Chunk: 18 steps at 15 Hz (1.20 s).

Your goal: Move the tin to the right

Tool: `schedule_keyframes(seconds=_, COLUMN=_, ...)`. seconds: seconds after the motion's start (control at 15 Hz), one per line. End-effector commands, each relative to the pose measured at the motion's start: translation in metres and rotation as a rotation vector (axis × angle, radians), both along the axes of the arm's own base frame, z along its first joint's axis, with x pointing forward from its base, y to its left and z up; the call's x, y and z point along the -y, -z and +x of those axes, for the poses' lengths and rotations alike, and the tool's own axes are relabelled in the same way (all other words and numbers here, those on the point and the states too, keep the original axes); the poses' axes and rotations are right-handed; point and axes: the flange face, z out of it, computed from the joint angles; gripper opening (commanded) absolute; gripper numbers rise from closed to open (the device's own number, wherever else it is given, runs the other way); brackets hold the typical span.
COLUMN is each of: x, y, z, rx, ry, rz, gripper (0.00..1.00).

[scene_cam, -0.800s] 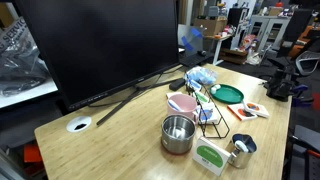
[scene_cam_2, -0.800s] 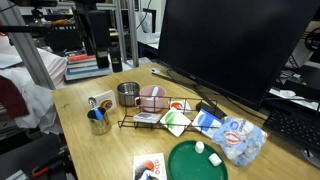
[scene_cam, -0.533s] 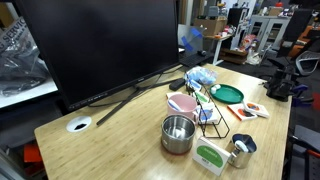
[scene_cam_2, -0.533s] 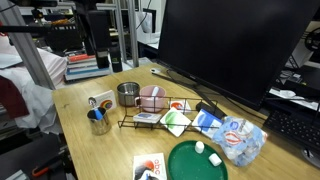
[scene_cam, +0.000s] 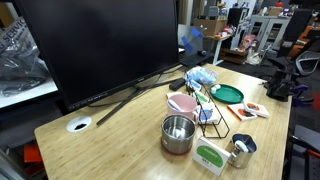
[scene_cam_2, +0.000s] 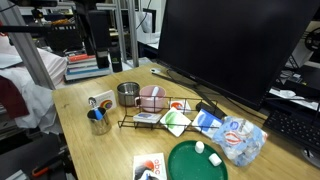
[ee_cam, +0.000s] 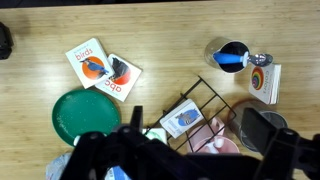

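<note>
The tin [scene_cam: 178, 133] is a shiny steel pot standing upright on the wooden table, next to the pink bowl [scene_cam: 182, 103]. In an exterior view the tin [scene_cam_2: 128, 94] sits beside the pink bowl [scene_cam_2: 152, 97]. In the wrist view my gripper [ee_cam: 200, 120] is open and empty, high above the table. Its dark fingers frame the pink bowl [ee_cam: 213, 141] and a black wire rack [ee_cam: 200, 100]. The tin [ee_cam: 238, 122] shows partly behind one finger. The arm shows in both exterior views.
A metal cup with a blue-handled scoop in it stands near the tin. A green plate [scene_cam: 227, 94] [scene_cam_2: 197, 162] [ee_cam: 82, 115], cards [ee_cam: 103, 70], a small box [scene_cam: 211, 157] and a plastic bag [scene_cam_2: 240, 138] lie around. A large monitor [scene_cam: 100, 45] stands behind.
</note>
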Motion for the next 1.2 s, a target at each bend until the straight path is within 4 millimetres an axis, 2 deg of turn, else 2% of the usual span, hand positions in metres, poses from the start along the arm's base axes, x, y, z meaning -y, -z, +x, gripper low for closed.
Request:
schedule_keyframes(seconds=0.0, x=0.0, y=-0.001, z=0.0, rx=-0.001, ry=0.0, rz=0.0, gripper=1.0)
schedule_keyframes(seconds=0.53, x=-0.003, y=-0.001, z=0.003, rx=0.003, ry=-0.007, rz=-0.007, gripper=1.0)
schedule_keyframes(seconds=0.67, x=-0.014, y=-0.003, z=0.008, rx=0.029, ry=-0.029, rz=-0.017, gripper=1.0)
schedule_keyframes(seconds=0.87, x=-0.046, y=-0.006, z=0.02, rx=0.1, ry=-0.107, rz=-0.056, gripper=1.0)
schedule_keyframes(seconds=1.13, x=-0.087, y=0.005, z=0.039, rx=0.151, ry=-0.196, rz=-0.095, gripper=1.0)
